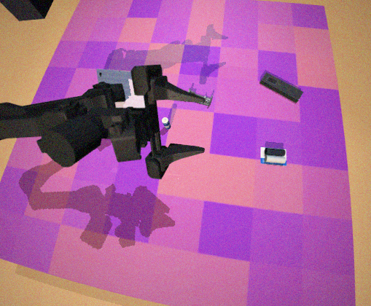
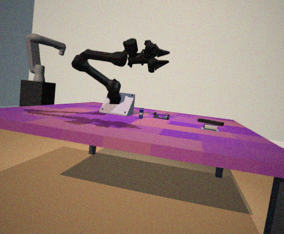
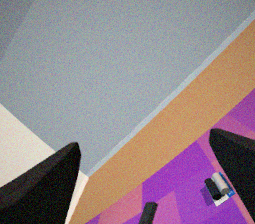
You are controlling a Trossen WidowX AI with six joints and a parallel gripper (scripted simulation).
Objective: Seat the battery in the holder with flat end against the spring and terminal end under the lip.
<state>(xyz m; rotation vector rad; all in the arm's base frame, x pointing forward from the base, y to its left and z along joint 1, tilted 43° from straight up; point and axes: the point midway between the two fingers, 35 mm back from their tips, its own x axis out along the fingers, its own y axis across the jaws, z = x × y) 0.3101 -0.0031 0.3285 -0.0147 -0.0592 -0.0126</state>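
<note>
A purple-and-pink checkered bench (image 2: 181, 149) stands before a pale wall. High above it, in the upper middle of the exterior view, the arm's fingers (image 2: 164, 57) are spread wide and hold nothing. The battery (image 1: 165, 122) stands upright at centre frame in the top view, just left of the holder (image 1: 201, 95). A dark bar (image 1: 280, 86) and a small block (image 1: 273, 156) lie further right.

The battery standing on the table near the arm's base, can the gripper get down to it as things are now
Probably yes. The battery stands upright and alone on the table, apart from the holder. The gripper hangs high above, open and holding nothing, with nothing between them. It sits close to the base, so the reach may be cramped.
</note>
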